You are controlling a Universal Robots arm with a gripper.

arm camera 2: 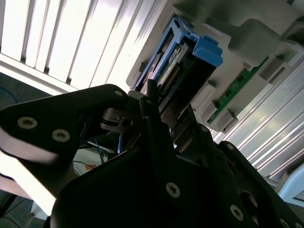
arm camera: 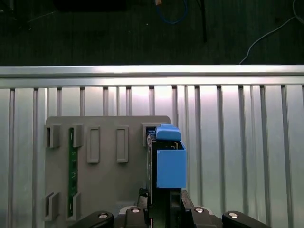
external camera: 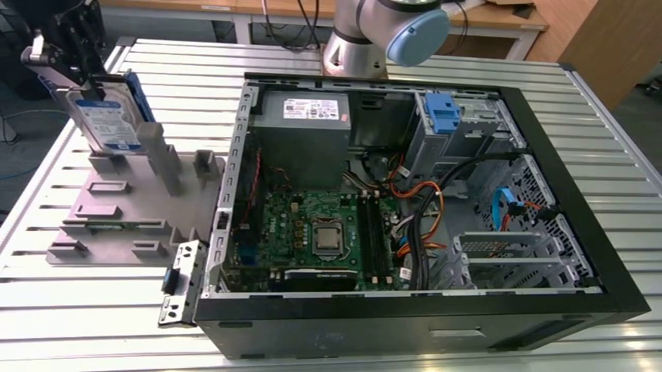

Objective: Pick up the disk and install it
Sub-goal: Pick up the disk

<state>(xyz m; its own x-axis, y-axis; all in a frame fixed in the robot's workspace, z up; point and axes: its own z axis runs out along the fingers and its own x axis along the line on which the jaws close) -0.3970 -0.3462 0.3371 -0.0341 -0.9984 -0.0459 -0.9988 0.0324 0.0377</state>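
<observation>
Gripper (external camera: 74, 84) closed on the top end of the disk (external camera: 104, 118), fingers (arm camera: 183, 204) pressing both flat faces in both wrist views. Disk stands upright on edge over the far corner of the grey holder plate (external camera: 114, 221), at the exterior view's left and well apart from the open computer case (external camera: 579, 232). Cannot tell whether its lower edge sits in the plate's slot or hangs just above it.

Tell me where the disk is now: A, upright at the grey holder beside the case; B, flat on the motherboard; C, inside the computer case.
A: the disk stands on edge at the grey holder, on the exterior view's left of the open computer case.
</observation>
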